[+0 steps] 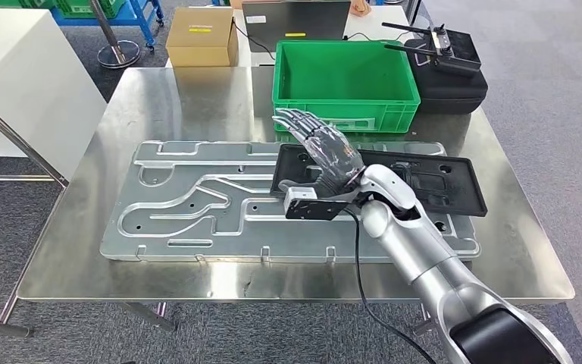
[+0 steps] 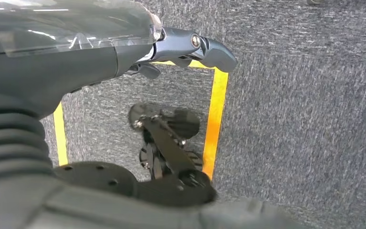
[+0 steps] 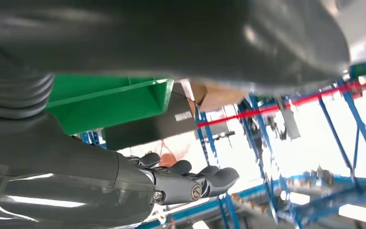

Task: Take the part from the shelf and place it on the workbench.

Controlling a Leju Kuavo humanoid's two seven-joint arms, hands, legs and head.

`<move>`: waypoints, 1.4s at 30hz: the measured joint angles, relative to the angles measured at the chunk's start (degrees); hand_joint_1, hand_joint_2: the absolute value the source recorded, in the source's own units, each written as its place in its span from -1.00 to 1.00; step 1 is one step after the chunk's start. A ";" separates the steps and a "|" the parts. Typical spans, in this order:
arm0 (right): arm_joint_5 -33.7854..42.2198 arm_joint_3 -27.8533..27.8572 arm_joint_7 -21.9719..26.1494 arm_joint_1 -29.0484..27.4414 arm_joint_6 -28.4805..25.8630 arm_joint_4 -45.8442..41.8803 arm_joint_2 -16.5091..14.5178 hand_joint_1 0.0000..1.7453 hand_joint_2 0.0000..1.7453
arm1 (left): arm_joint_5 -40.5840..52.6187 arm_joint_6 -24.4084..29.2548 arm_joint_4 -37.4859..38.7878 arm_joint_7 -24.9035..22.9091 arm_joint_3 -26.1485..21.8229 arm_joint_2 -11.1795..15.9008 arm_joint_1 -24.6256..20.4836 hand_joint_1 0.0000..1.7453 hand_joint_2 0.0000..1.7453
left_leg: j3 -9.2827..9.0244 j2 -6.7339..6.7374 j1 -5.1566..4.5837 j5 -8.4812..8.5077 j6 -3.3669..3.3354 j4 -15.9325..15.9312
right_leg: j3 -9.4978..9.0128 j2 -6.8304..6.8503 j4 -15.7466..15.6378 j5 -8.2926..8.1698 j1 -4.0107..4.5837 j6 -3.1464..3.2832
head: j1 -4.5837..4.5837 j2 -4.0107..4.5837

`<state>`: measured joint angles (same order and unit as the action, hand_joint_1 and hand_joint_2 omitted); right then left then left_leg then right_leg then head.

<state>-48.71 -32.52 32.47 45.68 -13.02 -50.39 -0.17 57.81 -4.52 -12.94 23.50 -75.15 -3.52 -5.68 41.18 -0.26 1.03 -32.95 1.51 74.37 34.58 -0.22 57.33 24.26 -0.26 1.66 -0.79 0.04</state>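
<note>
The part (image 1: 424,178), a flat black panel with moulded recesses, lies on the bench (image 1: 197,91), resting across the right end of a large grey metal plate (image 1: 197,201) and partly overhanging it. It sits level and looks settled, so the placing seems done or nearly so.

The right hand (image 1: 326,152) hovers over the panel's left end, tipped up past level, fingers (image 1: 295,121) stretched out and spread toward the green bin (image 1: 345,76). They hold nothing. I judge the hand has let go of the panel, or is about to lift clear; whether the palm or thumb touches the panel's edge I cannot tell from the head view. In the right wrist view the fingers (image 3: 209,179) reach out nearly straight with nothing between them, and the bin's green wall (image 3: 114,100) shows beyond.

The left hand (image 2: 190,47) hangs at the robot's side over grey carpet with a yellow floor line (image 2: 217,119). One thick digit sticks out with nothing in it; the other fingers are mostly hidden, so I cannot tell how they lie.

Behind the bin stand a cardboard box (image 1: 201,36) and a laptop (image 1: 295,19), and to its right a black case (image 1: 447,72) with a remote on top. The bin's place just behind the panel leaves little room forward, so pulling the hand up and back looks the safest way out.
</note>
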 joint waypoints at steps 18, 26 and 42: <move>9.77 67.96 7.18 -59.00 -15.76 -52.23 9.32 -1.00 -1.00 | -2.13 -1.05 0.09 2.20 -0.73 -0.55 2.34 -1.00 -1.00 | -7.38 -0.23 -0.35 7.38 -3.16 -15.72 | 1.60 0.32 11.12 7.97 -0.16 -3.37 | -0.15 0.00; 5.67 82.02 7.17 -60.89 -10.83 -55.41 4.03 -1.00 -1.00 | -2.01 -1.02 0.09 2.28 -0.75 -0.54 1.96 -1.00 -1.00 | -6.69 0.25 -0.77 6.44 -1.03 -14.42 | -3.64 0.36 -0.52 2.39 -0.01 -1.00 | 0.06 0.00; -1.84 87.33 -3.85 -51.83 -0.78 4.78 -2.65 -1.00 -1.00 | -2.61 0.81 0.23 1.38 -1.48 -1.75 1.35 -1.00 -1.00 | -14.24 0.61 -0.81 4.71 -3.64 -19.50 | 3.58 0.16 2.57 0.23 -0.11 -3.32 | 0.27 0.00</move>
<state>-50.55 54.81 28.62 -6.16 -13.80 -45.61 -2.83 55.20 -3.70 -12.71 24.87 -76.63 -5.28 -4.33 26.95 0.35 0.22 -28.24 -2.13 54.87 38.15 -0.06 59.90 24.49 -0.37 -1.66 -0.51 0.04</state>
